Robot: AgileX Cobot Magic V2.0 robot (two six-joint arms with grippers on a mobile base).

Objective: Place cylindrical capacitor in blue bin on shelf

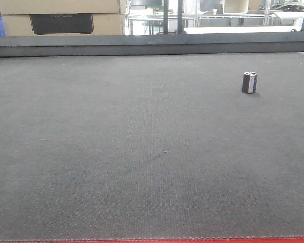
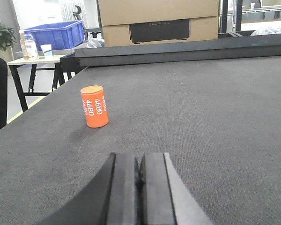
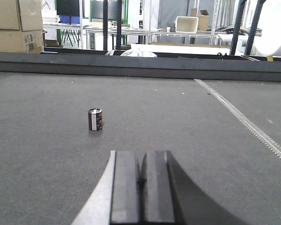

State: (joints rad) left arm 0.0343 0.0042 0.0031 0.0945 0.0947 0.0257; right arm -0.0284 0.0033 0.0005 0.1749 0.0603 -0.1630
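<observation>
Grey mat (image 1: 116,167): covers the table.
Cylindrical capacitor (image 1: 250,82): upright on mat, far right, untouched.
Orange cylinder (image 2: 94,106): upright near mat's left edge.
Left gripper (image 2: 140,164): jaws closed, empty.
Right gripper (image 3: 141,161): jaws closed, empty.

The bottom edge cuts off the left hand (image 2: 139,160) and the right hand (image 3: 141,158).

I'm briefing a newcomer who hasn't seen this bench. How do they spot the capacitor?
Start at the wide grey mat and look toward its far right in the front view. The capacitor stands there upright and alone, a small dark cylinder with a pale stripe and a silvery top. The orange can, seen from the left wrist, is bright and carries white numbers.
</observation>
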